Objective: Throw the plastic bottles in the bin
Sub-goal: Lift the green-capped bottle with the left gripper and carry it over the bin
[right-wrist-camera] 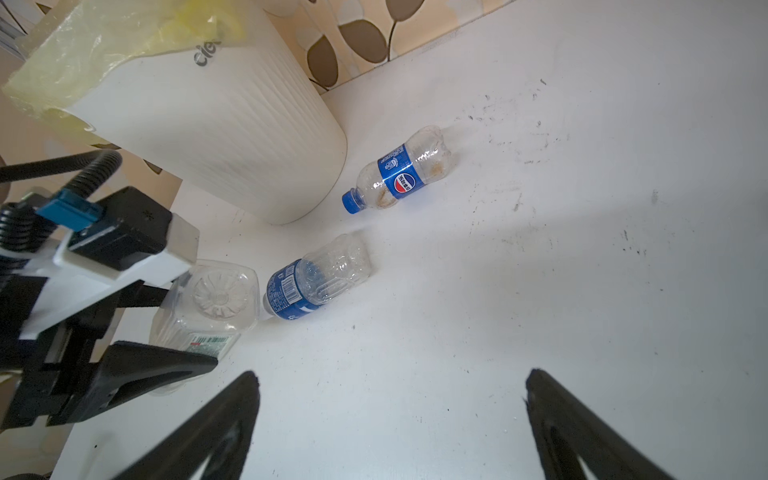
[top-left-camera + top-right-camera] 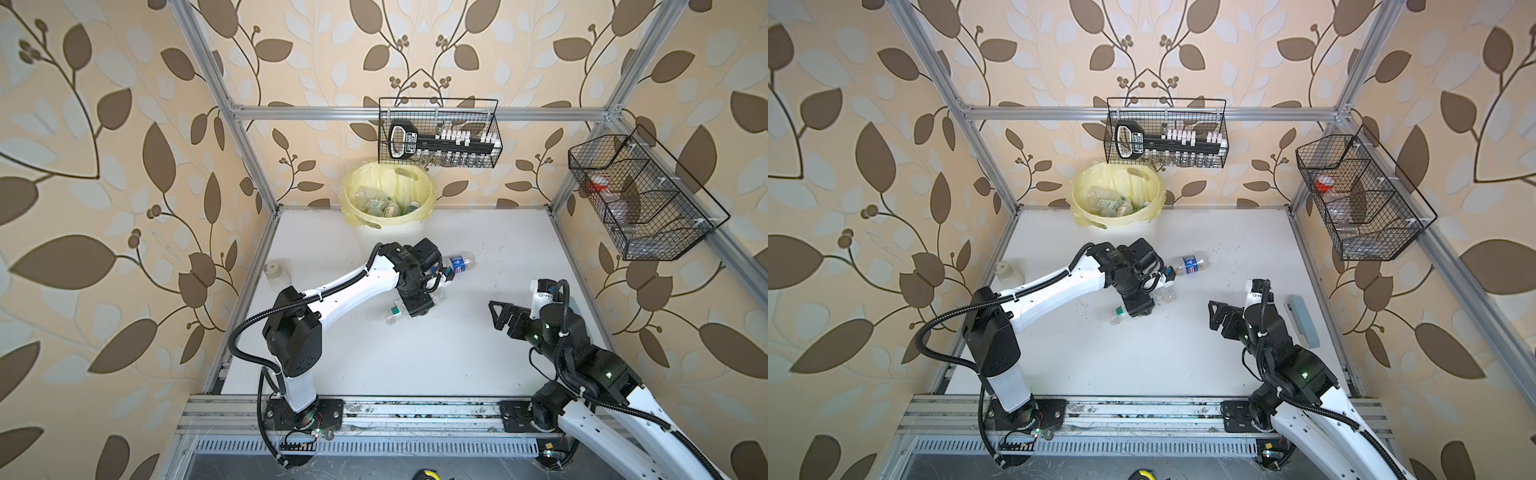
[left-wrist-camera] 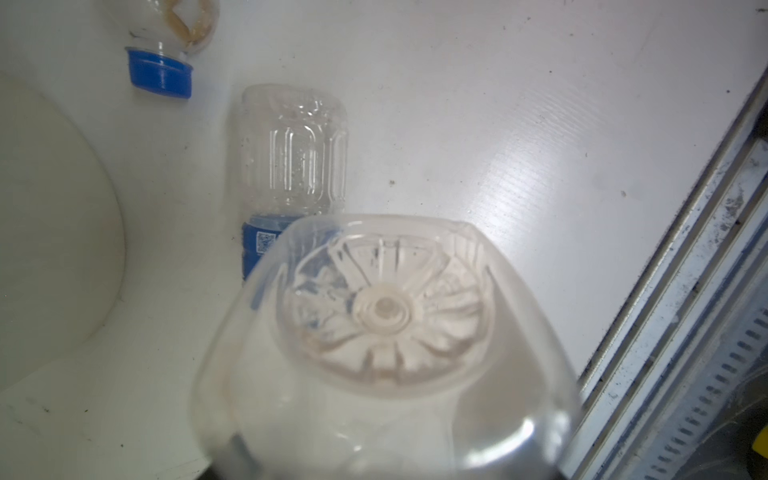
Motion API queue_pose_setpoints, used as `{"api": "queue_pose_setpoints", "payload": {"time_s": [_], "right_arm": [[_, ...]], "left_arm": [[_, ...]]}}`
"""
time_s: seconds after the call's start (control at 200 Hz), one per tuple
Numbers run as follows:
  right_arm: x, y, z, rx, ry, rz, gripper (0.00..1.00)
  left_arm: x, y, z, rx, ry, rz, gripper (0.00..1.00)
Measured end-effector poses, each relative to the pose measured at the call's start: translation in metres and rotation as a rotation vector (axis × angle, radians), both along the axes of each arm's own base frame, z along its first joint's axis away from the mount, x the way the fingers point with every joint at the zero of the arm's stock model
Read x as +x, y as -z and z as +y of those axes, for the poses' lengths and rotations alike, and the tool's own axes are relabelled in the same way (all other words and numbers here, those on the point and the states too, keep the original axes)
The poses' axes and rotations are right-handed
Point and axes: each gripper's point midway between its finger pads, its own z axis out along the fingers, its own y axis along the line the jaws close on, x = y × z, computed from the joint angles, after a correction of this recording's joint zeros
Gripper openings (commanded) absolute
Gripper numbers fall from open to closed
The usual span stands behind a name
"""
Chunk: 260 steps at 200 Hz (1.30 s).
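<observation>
My left gripper (image 2: 415, 305) (image 1: 178, 328) is shut on a clear square plastic bottle (image 2: 392, 312) (image 2: 1117, 313) (image 1: 208, 307) with a green-and-white label, held tilted above the table. Its ribbed base (image 3: 386, 311) fills the left wrist view and hides the fingers there. A clear bottle with a blue label (image 1: 316, 282) (image 3: 291, 166) lies just beyond it. A blue-capped Pepsi bottle (image 2: 457, 262) (image 2: 1190, 264) (image 1: 401, 172) lies nearer the bin. The cream ribbed bin (image 2: 428, 191) (image 2: 1077, 195) (image 1: 232, 137) at the back holds several bottles. My right gripper (image 2: 494, 315) (image 2: 1212, 316) (image 1: 390, 374) hangs open and empty at the right.
A squat white jar (image 2: 274, 272) (image 2: 1008, 272) stands by the left frame post. Two black wire baskets (image 2: 438, 133) (image 2: 640, 195) hang on the back and right walls. A grey-blue flat block (image 2: 1304, 322) lies at the table's right edge. A metal rail (image 2: 374, 411) runs along the front.
</observation>
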Motion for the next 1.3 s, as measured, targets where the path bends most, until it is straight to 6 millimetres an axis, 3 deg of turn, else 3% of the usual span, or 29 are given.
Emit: {"api": "queue_pose_setpoints", "payload": {"time_s": [0.14,0.435,0.805,1.055,1.3], "right_arm": [[0.000,0.000,0.001,0.005,0.001,0.001,1.00],[0.001,0.003,0.001,0.010,0.004,0.004,1.00],[0.006,0.007,0.007,0.023,0.002,0.019,1.00],[0.009,0.005,0.011,0.044,-0.004,0.015,1.00],[0.016,0.014,0.015,0.020,-0.004,0.053,1.00]], "left_arm": [[0.010,-0.002,0.010,-0.005,-0.070,-0.007,0.61],[0.032,-0.019,0.054,-0.009,-0.213,-0.064,0.61],[0.036,-0.052,0.095,-0.056,-0.305,-0.151,0.64],[0.057,-0.072,0.136,-0.075,-0.427,-0.183,0.62],[0.062,-0.087,0.173,-0.188,-0.545,-0.133,0.60]]}}
